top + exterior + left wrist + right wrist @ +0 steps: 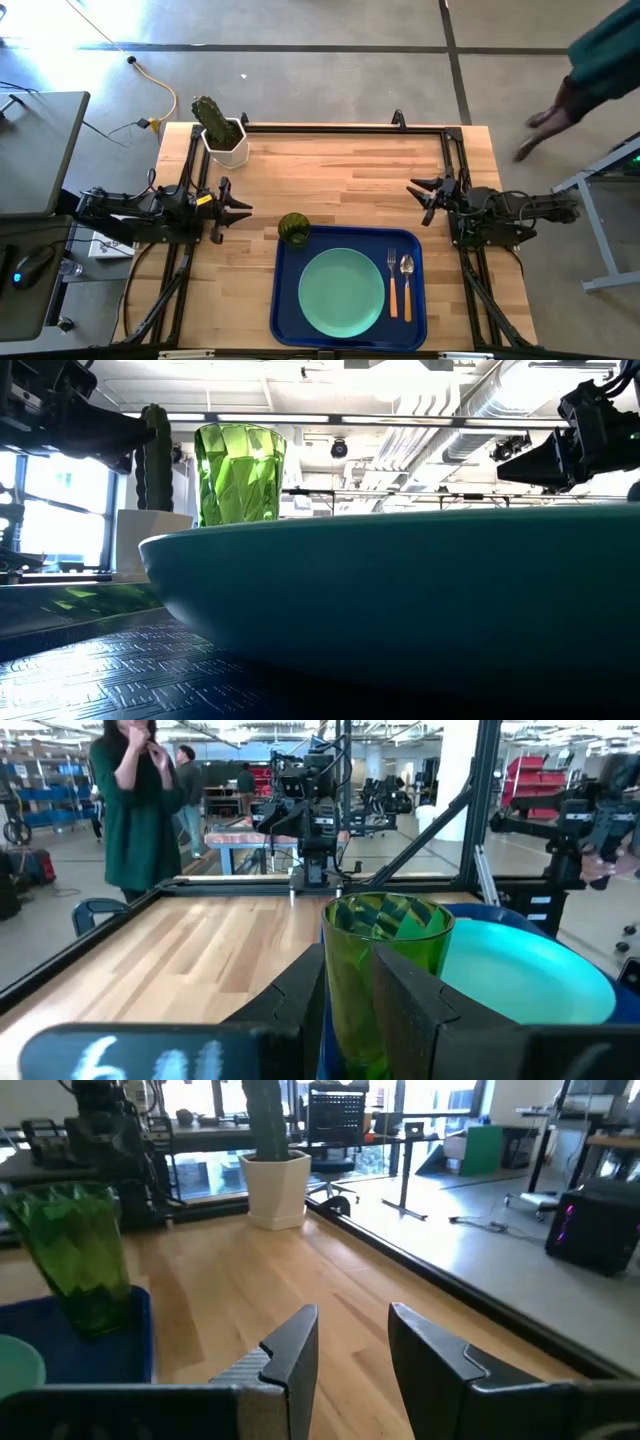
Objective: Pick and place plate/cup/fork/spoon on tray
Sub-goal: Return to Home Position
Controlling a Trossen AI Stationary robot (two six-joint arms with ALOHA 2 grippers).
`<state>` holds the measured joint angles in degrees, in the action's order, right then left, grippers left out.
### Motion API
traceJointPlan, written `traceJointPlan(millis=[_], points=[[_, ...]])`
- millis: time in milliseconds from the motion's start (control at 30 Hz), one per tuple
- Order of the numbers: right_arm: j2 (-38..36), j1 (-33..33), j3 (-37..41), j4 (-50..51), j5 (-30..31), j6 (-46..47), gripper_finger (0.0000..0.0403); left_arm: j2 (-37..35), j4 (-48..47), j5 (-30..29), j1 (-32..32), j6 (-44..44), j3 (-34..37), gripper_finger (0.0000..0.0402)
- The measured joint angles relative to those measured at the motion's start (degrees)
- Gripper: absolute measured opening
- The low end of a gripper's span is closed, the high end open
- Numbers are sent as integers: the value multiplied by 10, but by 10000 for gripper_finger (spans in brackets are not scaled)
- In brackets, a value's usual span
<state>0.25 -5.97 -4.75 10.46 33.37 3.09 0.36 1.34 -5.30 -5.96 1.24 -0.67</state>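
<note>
The dark blue tray (283, 300) lies at the table's near middle. On it lie the mint-green plate (342, 291), the fork (392, 283) and the spoon (407, 278), side by side right of the plate. The green cup (293, 228) stands upright on its base in the tray's far left corner, as the right wrist view (78, 1255) also shows. My left gripper (243, 208) is open, left of the cup and apart from it. In the left wrist view the cup (385, 960) shows ahead between its fingers. My right gripper (418, 194) is open and empty beyond the tray's far right corner.
A cactus in a white pot (222, 132) stands at the table's far left corner. A person (590, 60) is beyond the far right corner, and other people stand far off past the table's right side. Bare wood lies between the tray and the far edge.
</note>
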Motion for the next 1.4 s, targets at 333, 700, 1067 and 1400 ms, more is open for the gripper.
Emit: traceJointPlan(millis=[333, 700, 1067, 1400], points=[[0, 0, 0, 3, 0, 35, 114, 0, 0, 0, 0, 5, 0, 74], [0, 0, 0, 3, 0, 44, 114, 0, 0, 0, 0, 5, 0, 74], [0, 0, 0, 4, 0, 44, 115, 0, 0, 0, 0, 5, 0, 74], [0, 0, 0, 4, 0, 44, 114, 0, 0, 0, 0, 5, 0, 74]])
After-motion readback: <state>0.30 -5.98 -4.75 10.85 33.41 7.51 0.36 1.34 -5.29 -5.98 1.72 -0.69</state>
